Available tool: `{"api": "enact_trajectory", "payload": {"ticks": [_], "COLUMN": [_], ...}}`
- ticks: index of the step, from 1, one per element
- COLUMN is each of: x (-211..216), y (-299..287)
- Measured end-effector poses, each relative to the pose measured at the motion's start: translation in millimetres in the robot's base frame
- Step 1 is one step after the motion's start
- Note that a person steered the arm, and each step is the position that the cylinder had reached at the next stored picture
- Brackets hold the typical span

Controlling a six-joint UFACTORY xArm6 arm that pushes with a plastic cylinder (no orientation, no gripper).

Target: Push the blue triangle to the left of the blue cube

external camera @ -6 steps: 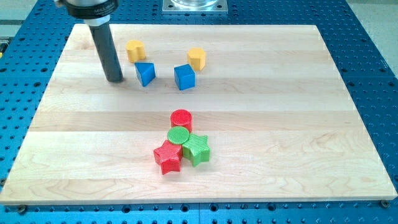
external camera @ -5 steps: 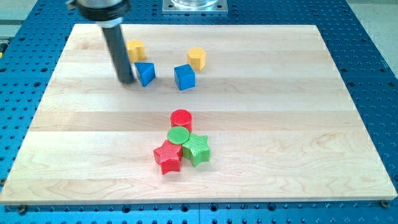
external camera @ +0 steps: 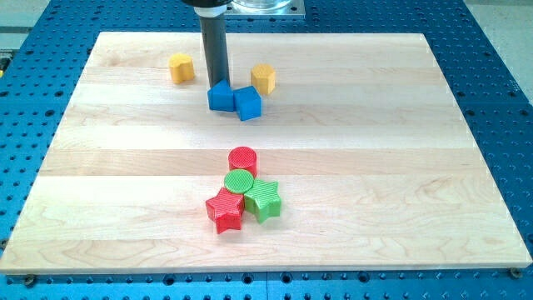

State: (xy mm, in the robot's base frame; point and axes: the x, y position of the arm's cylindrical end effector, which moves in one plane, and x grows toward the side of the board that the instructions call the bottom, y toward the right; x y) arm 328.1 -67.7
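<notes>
We are standing our rod over the far middle of the wooden board [external camera: 350, 150], and my tip [external camera: 217, 83] is resting right at the top edge of the blue triangle [external camera: 221, 97], touching it from the view's top. There are no jaws on this arm, only the plain rod, so nothing is being clenched or released. The blue triangle is sitting just below the tip and pressing against the left side of the blue cube [external camera: 247, 103], which is lying just to the tip's lower right. One yellow block [external camera: 264, 78] is sitting near the tip on the view's right, just above the cube, and another yellow block [external camera: 181, 67] is lying off to the tip's left. Well below the tip, toward the view's bottom, a red cylinder [external camera: 243, 158], a green cylinder [external camera: 239, 182], a red star [external camera: 224, 210] and a green star [external camera: 264, 199] are huddling together in one touching cluster.
</notes>
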Motion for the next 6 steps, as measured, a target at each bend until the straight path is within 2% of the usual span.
{"api": "enact_trajectory", "payload": {"ticks": [3, 4, 5, 6], "x": [17, 38, 91, 85], "y": [-8, -52, -52, 47]}}
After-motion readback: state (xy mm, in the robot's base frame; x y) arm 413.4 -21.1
